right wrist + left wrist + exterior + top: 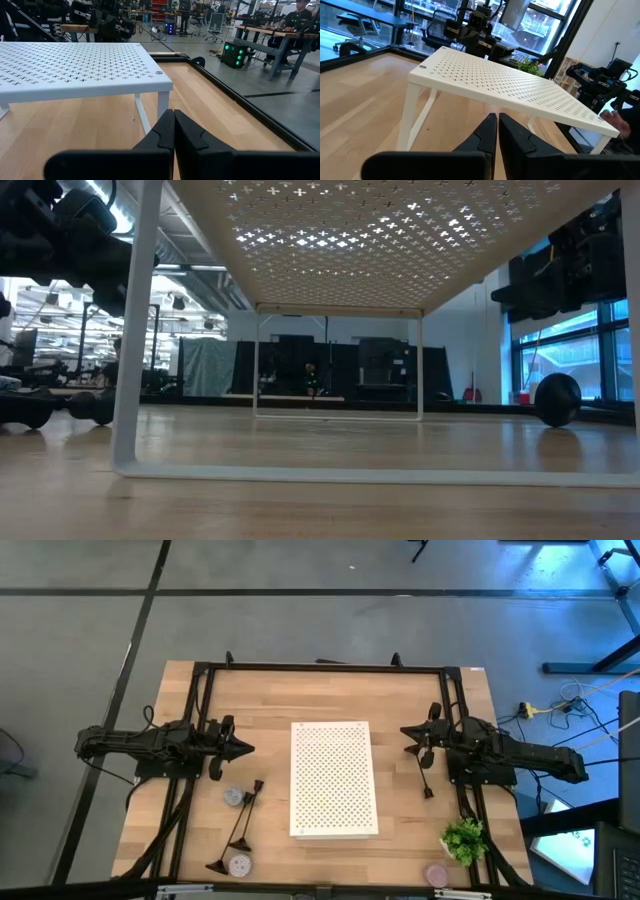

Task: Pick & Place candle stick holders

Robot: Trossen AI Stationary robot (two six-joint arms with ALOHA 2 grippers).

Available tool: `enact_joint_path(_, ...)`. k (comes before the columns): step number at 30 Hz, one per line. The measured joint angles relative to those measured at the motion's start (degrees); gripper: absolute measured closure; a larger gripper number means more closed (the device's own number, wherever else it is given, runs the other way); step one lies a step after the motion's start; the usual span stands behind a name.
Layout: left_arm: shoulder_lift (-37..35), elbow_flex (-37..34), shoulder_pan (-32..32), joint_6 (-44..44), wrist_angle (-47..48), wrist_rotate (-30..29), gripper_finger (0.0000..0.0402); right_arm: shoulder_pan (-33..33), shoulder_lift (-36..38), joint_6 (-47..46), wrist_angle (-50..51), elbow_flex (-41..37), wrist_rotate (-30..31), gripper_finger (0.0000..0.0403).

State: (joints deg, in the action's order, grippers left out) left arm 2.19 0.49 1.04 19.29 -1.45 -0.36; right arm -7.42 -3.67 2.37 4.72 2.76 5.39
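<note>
On the worktop, a white perforated shelf stands in the middle, and the candle stick holders lie to either side of it. Two holders lie toppled near the left front corner, crossing or touching each other; their long axes run roughly from the front edge toward the shelf, slanting, with one round base near the front edge and the slim ends pointing up toward the left tool. A third holder lies on the right, just in front of the right tool, its long axis running nearly front to back.

Both tools hover level with the shelf's far half, one on each side, each with its fingers pressed together and holding nothing. No pick looks begun.

To do the first pick well, I judge the nearer arm should spread its fingers fully before descending, then turn the wrist so the fingers close across the thin stem, not along it. Taking the stem near the heavier base would likely keep the holder from swinging. On the left, the pair that touch should be approached from the outer side, so one is not dragged by the other.

A small green plant and little round candles also sit nearby; keep clear of them.
</note>
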Motion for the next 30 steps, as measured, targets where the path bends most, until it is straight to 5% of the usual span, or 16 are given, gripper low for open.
enact_joint_path(8, -0.01, 0.00, -0.02, 0.02, 0.01, 0.00, 0.0391, -0.11, 0.01, 15.99, -0.25, 0.00, 2.16, 0.0402)
enact_joint_path(16, 0.00, 0.00, -0.02, 0.00, 0.02, -0.02, 0.0391, -0.17, -0.01, 19.54, -1.36, 0.00, 4.30, 0.0402)
enact_joint_path(22, 0.00, -0.01, -0.01, 0.00, 0.01, -0.01, 0.0389, -0.17, -0.01, 18.52, -4.21, 0.00, 4.43, 0.0402)
enact_joint_path(30, 0.00, -0.02, -0.01, 0.01, 0.00, -0.01, 0.0391, -0.17, -0.13, 0.88, -22.97, 0.02, -0.92, 0.0402)
